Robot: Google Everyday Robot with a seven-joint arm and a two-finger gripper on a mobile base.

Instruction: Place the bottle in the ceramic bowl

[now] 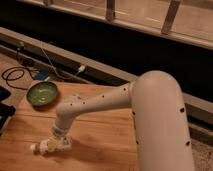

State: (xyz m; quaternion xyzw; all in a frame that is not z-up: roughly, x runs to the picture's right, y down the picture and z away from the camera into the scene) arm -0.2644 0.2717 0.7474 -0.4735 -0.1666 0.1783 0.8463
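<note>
Arm [150, 115] – large white shell, fills the right half of the view. It is bent at a rounded elbow, and the forearm is angled down and to the left over the table.

Wooden table [105, 147] – pale plank surface on which both task items are carried. A dark object [4, 114] is cut off at the left edge, and a black cable [14, 75] is looped on the floor behind the far left corner.

Ceramic bowl [42, 93] – green and glossy, upright near the far left corner of the table. It is seen well apart from the gripper, and nothing is made out inside it.

Gripper [56, 143] – lowered to just above the table surface near the front left edge, directly at the bottle. The jaws are set wide. Whether the bottle is between them cannot be told.

Bottle [44, 146] – small and white, laid on its side on the wood. Its cap end is pointed left and its other end shows to the right of the gripper. It is not in the bowl.
</note>
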